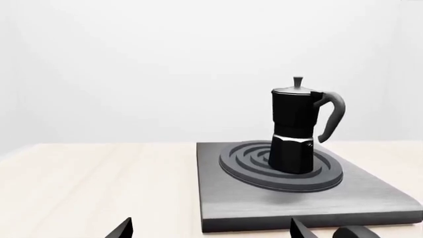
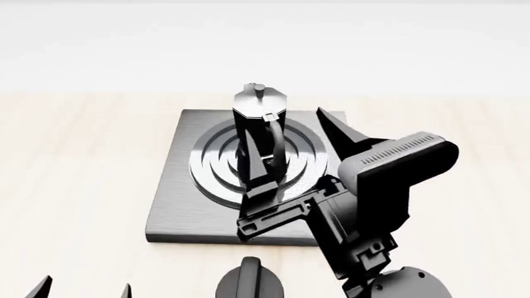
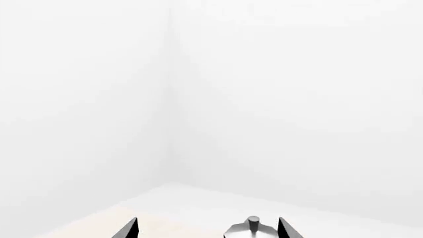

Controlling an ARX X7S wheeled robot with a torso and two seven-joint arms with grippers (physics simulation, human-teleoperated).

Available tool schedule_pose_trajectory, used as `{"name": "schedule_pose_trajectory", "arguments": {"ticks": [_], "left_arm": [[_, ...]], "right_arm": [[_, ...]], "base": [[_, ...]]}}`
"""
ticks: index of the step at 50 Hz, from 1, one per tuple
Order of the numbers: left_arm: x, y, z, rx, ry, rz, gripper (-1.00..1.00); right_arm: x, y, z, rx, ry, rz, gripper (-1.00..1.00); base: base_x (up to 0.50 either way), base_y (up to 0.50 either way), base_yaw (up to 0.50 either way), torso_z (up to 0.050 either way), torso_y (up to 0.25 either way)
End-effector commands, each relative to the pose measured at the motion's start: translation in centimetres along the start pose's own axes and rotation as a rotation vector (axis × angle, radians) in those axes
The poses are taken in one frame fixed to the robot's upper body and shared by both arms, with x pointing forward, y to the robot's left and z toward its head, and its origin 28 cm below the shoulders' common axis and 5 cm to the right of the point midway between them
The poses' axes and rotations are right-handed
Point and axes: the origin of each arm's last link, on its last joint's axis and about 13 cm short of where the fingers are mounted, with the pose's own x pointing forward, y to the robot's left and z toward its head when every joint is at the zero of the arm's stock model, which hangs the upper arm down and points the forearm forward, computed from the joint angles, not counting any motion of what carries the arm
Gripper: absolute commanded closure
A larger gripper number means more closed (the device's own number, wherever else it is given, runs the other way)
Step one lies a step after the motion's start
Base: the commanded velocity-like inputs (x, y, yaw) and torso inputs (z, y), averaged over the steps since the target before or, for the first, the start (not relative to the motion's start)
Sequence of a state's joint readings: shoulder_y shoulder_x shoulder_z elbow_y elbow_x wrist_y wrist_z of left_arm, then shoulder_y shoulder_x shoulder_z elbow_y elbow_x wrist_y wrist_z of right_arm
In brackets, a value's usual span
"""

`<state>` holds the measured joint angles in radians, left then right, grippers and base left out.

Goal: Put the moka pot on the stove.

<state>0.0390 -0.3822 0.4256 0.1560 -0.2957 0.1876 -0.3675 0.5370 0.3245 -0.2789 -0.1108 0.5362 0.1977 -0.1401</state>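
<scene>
The moka pot [image 1: 294, 131] stands upright on the rings at the centre of the stove [image 1: 290, 203]. The right gripper [image 2: 298, 161] hangs spread wide just beside it at four o'clock; its own camera catches only the lid. The left gripper [image 2: 83, 292], fingers parted, sits far off at seven o'clock.

On my screens the pot [image 1: 292, 130] is black and faceted, with a thin pale band at its waist; its lid [image 2: 260, 99] is silvery, and its handle [image 1: 332, 115] shades from black to grey. The stove [image 1: 370, 198] is brushed grey metal, and I see darker concentric rings [image 1: 254, 166] raised on it, glinting lighter in the head view. The worktop [image 2: 74, 174] is pale wood with faint grain. The wall [image 3: 297, 99] is plain white. The right arm [image 2: 373, 205] is black, with a grey ribbed block [image 2: 401, 152]. A black knob [image 2: 251, 282] sits near me.
</scene>
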Motion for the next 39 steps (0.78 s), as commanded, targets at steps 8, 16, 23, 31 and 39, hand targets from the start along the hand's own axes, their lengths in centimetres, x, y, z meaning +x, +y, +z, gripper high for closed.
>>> {"name": "schedule_pose_trajectory", "arguments": {"ticks": [8,16,23,31,39], "left_arm": [[-0.1,0.1,0.2,-0.001,-0.007,-0.001,-1.00],[0.1,0.1,0.2,-0.002,-0.007,0.000,-1.00],[0.2,0.1,0.2,-0.003,-0.004,0.000,-1.00],[0.2,0.1,0.1,-0.003,-0.004,-0.001,-1.00],[0.2,0.0,0.1,-0.003,-0.003,-0.003,-1.00]], "right_arm": [[-2.3,0.9,1.4,-0.014,-0.053,0.012,-1.00],[-3.2,1.2,1.8,-0.022,-0.075,0.012,-1.00],[-3.9,1.5,2.1,-0.035,-0.088,0.018,-1.00],[-4.8,2.1,2.7,-0.028,-0.116,0.040,-1.00],[-5.7,2.6,3.4,-0.042,-0.146,0.047,-1.00]], "base": [[0.00,0.00,0.00,0.000,0.000],[0.00,0.00,0.00,0.000,0.000],[0.00,0.00,0.00,0.000,0.000],[0.00,0.00,0.00,0.000,0.000],[0.00,0.00,0.00,0.000,0.000]]}}
